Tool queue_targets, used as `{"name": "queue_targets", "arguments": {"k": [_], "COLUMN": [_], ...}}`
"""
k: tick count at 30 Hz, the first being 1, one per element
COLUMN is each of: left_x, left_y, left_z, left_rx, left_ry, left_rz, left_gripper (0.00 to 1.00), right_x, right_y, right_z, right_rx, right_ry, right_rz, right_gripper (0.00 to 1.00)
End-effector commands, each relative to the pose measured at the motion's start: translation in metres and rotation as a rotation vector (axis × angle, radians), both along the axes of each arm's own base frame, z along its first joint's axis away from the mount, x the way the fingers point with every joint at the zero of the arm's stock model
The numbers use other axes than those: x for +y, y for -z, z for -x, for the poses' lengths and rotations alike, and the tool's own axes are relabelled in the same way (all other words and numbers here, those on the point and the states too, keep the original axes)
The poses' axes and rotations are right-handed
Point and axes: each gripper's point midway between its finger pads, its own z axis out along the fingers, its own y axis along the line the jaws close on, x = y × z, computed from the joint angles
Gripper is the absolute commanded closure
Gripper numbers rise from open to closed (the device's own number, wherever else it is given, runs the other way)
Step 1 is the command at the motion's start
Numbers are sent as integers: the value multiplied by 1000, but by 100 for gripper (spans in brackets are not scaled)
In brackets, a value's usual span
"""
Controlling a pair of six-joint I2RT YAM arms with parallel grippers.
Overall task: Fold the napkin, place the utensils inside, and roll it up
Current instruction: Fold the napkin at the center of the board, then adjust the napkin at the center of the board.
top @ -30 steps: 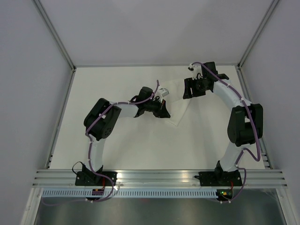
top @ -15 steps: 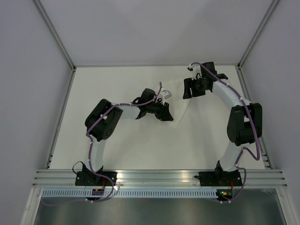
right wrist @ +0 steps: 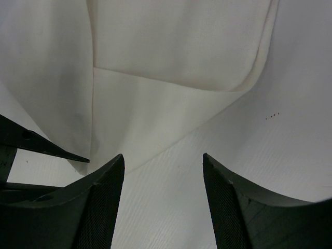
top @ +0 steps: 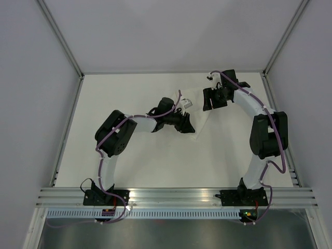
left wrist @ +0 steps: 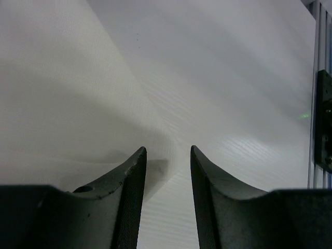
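The white napkin [top: 200, 120] lies folded on the table between my two grippers. My left gripper [top: 189, 125] is low at its left edge. In the left wrist view the left gripper [left wrist: 168, 149] is open a narrow gap, with nothing between the jaws, and the napkin [left wrist: 62, 104] rises as a soft fold just left of them. My right gripper [top: 209, 99] is at the napkin's far corner. In the right wrist view the right gripper [right wrist: 163, 155] is open wide over bare table, just short of the napkin's layered edge [right wrist: 171, 52]. No utensil shows clearly.
A thin dark pointed shape [right wrist: 52, 148] juts in at the left of the right wrist view; I cannot tell what it is. The white table [top: 129, 88] has walls at the back and both sides. A metal rail [top: 176, 197] runs along the near edge.
My left gripper has moved right, up to the napkin's left edge. My right gripper has hardly moved.
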Motion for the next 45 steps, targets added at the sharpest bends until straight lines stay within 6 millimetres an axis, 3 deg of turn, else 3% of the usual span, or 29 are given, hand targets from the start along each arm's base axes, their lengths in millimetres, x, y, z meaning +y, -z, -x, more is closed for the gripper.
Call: {"name": "queue_targets", "arguments": {"k": [1, 2, 3, 7, 13, 15, 19, 20, 22, 24, 29, 30, 31, 37, 45], "left_x": [-11, -6, -3, 38, 114, 143, 184, 189, 203, 213, 228, 232, 229, 212, 192], "left_y": [-57, -58, -73, -101, -109, -97, -90, -101, -96, -102, -91, -76, -81, -39, -4], "left_z": [-16, -18, -22, -60, -105, -112, -101, -98, -93, -90, -102, -109, -121, -159, -168], "left_rx": [-97, -92, -83, -98, -121, -69, 20, 24, 52, 65, 107, 130, 115, 179, 276], "left_ry": [-22, -44, -72, -264, -636, -773, -948, -970, -1036, -1083, -1153, -1161, -1157, -1110, -1105], "left_rz": [130, 138, 178, 245, 179, 145, 136, 146, 80, 78, -39, -78, -78, -155, -168], "left_gripper": [55, 55, 54, 53, 51, 51, 50, 49, 50, 47, 46, 46, 46, 53, 56], "right_x": [-4, -3, -3, -3, -4, -3, 24, 28, 35, 50, 73, 68, 60, 3, -34], "right_y": [1, 3, 4, 13, 8, 2, 2, 0, -3, -11, -16, -15, -9, 8, 30], "right_z": [-8, -8, -8, -8, -14, -15, 1, 2, 8, 14, 28, 26, 26, 14, 10], "right_rx": [-6, -1, 3, 16, -16, -59, -104, -121, -150, -186, -227, -232, -229, -219, -174], "right_ry": [27, 26, 27, 39, 48, 24, -71, -85, -115, -156, -196, -167, -144, -30, 19], "right_rz": [27, 27, 26, 30, 33, 83, 140, 145, 175, 185, 219, 247, 283, 380, 401], "right_gripper": [33, 32, 33, 33, 34, 34, 34, 34, 35, 35, 35, 34, 34, 39, 49]}}
